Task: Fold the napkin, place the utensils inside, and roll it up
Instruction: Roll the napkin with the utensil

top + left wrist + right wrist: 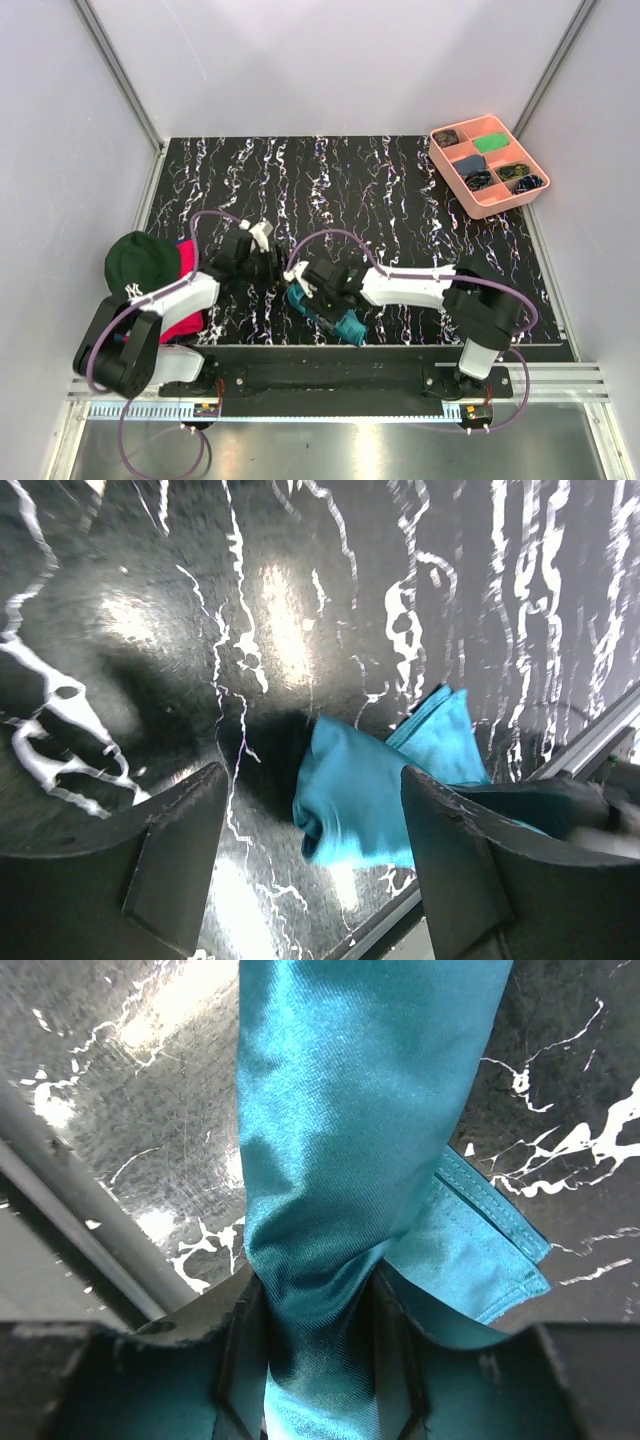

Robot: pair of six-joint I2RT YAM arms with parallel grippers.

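The teal napkin (330, 315) lies as a rolled bundle near the table's front edge. My right gripper (318, 290) is shut on it; in the right wrist view the cloth (340, 1160) is pinched between the jaws, with a hemmed corner (490, 1250) lying flat beside it. My left gripper (270, 258) is open just left of the roll; in the left wrist view the roll's end (370, 790) shows ahead between the fingers (160, 850), apart from them. The utensils are hidden.
A dark green cap (140, 262) rests on a pink-red cloth (185, 310) at the left. A pink tray (455, 180) with several small items stands at the back right. The table's front rail (70, 1210) runs close by the roll.
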